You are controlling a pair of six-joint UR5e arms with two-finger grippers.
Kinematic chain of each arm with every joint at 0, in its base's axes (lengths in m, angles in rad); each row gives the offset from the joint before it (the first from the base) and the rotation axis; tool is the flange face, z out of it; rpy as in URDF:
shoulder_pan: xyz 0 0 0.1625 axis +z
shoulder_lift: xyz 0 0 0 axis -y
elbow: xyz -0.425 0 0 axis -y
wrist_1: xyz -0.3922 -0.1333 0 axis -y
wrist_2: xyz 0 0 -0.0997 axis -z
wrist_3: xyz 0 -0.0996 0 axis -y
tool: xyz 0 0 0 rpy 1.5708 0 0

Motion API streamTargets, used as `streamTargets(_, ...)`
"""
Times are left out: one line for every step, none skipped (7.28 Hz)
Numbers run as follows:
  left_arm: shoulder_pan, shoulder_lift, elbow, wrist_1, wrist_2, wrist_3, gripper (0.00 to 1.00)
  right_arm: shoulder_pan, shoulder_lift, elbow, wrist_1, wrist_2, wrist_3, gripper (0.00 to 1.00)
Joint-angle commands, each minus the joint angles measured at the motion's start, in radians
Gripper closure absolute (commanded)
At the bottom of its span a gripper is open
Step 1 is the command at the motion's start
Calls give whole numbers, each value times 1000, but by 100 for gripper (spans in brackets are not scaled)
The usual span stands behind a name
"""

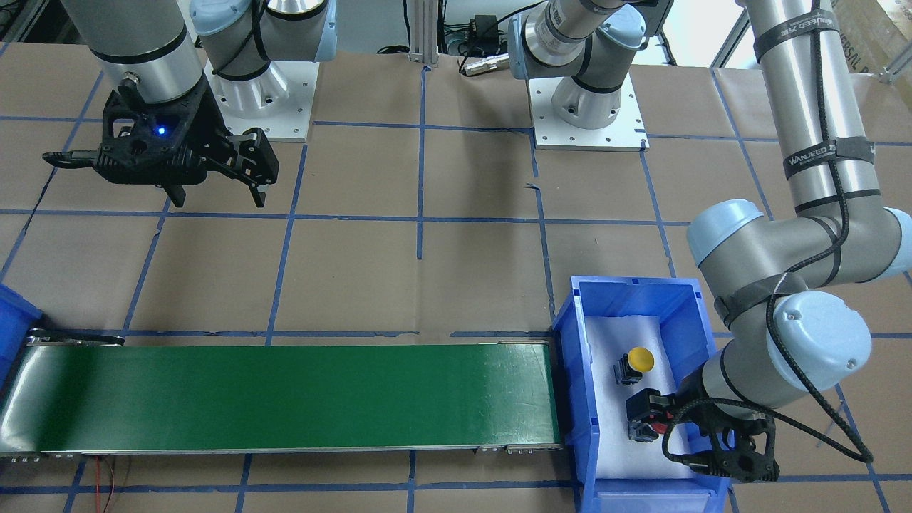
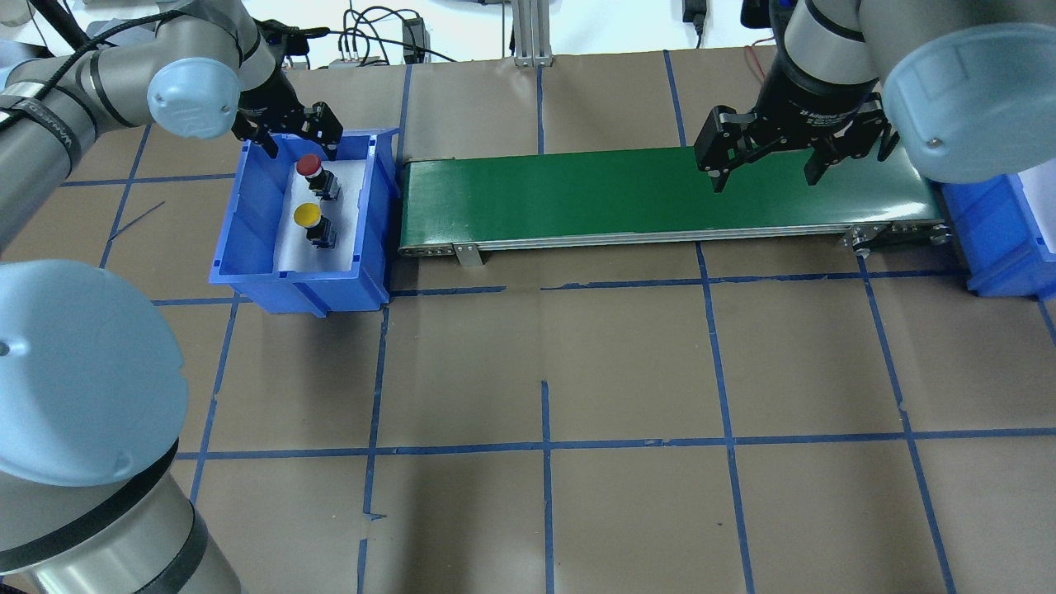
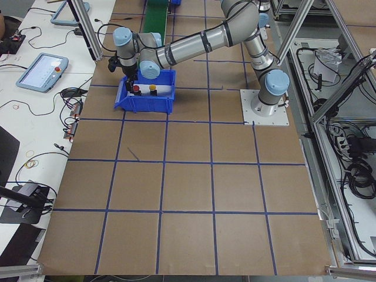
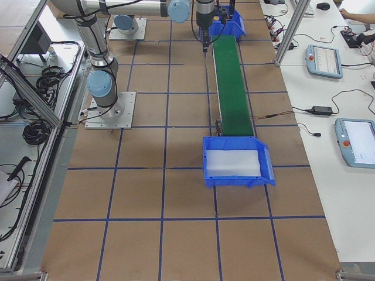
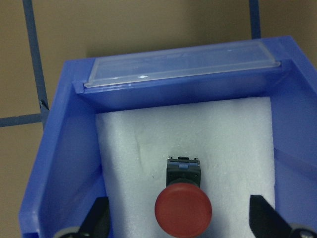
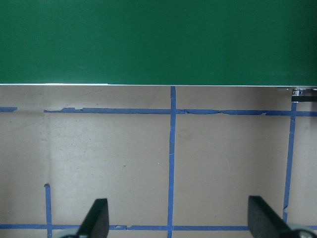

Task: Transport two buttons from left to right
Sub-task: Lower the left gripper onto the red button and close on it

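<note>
Jaws of the left gripper (image 2: 297,144) stand apart, lowered into the blue bin (image 2: 365,223) at the left end of the conveyor. In the left wrist view the two fingers (image 5: 99,220) flank the red button (image 5: 183,210), one on each side, with white foam showing in both gaps, so neither pad touches it. Its round red cap faces that camera, and the short black body shows just beyond the cap. The yellow button (image 2: 308,215) rests on the same white foam liner (image 5: 148,144), a little nearer the robot than the red one, apart from it and outside the fingers. Over on the other side, the right gripper (image 1: 217,196) also has its jaws spread and holds nothing. It hangs above the taped paper on the robot's side of the green conveyor belt (image 2: 619,194), whose near edge crosses the top of the right wrist view. A second blue bin (image 4: 234,180), lined in white, sits at the belt's right end. Brown paper (image 2: 627,371) marked into squares by blue tape covers the table, and both arm bases are bolted to it on white plates. White benches with teach pendants (image 4: 324,60) and loose cables run along the operators' side, and aluminium framing stands behind the robot.
</note>
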Motion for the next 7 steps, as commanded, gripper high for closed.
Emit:
streamTargets(3,-2,-8,3,-4,-1,0,1,6,0,-3,11,-1,0)
streamTargets(0,-7,-11,3,-5,-3,0,1,8,-5,-3,10,2,0)
streamTargets(0,-9,-15,3,-7,-4,2,0,8,-6,10,8,4,0)
streamTargets(0,-9,-17,3,-7,-7,2,0,8,-6,10,8,4,0)
streamTargets(0,-9,-17,3,-8,-9,7,0,8,-5,10,10,4,0)
streamTargets(0,-9,-18,3,-10,-9,20,0,8,-5,8,13,2,0)
streamTargets(0,-9,-18,3,-19,-29,67,0,9,-11,14,4,2,0)
